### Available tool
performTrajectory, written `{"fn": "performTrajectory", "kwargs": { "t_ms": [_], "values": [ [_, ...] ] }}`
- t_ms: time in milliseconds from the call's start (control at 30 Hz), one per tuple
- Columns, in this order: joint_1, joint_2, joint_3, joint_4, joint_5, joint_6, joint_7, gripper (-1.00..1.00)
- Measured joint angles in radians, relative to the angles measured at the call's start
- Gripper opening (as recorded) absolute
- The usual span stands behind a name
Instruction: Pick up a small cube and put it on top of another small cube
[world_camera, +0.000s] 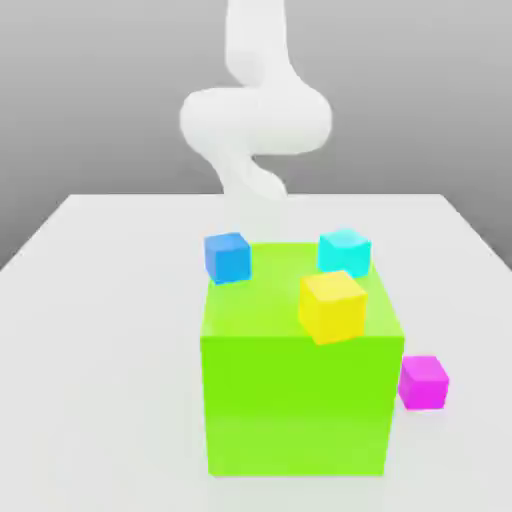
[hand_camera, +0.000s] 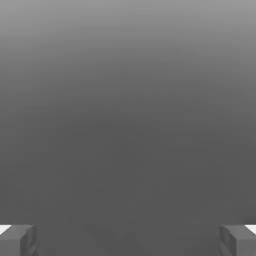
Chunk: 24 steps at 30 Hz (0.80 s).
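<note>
Small cube (world_camera: 423, 382) untouched on surface (world_camera: 100, 330), four o'clock of green cube (world_camera: 298, 400); claw (hand_camera: 128, 240) wide open, empty; everything left.

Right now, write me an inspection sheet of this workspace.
Surface: white table, flat and bare around the cubes.
Job's things: small magenta-pink cube on the table, beside the big lime-green cube on the exterior view's right; one of the small yellow, blue and cyan cubes.
Clutter: the green cube in the middle; two of the small yellow, blue and cyan cubes near its top.
Claw: claw open, fingers wide apart, nothing between them.
Cables: nothing seen.
Surroundings: white arm behind the cubes; plain grey backdrop.
</note>
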Motion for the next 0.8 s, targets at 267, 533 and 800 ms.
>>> {"fn": "performTrajectory", "kwargs": {
  "t_ms": [267,533,800],
  "values": [
    [0.202,0.175,-0.077,-0.085,0.111,0.09,-0.265,0.0],
    [0.371,0.352,-0.104,-0.168,0.21,0.175,-0.516,0.0],
    [0.498,0.522,-0.079,-0.251,0.272,0.263,-0.74,0.0]
  ]
}}
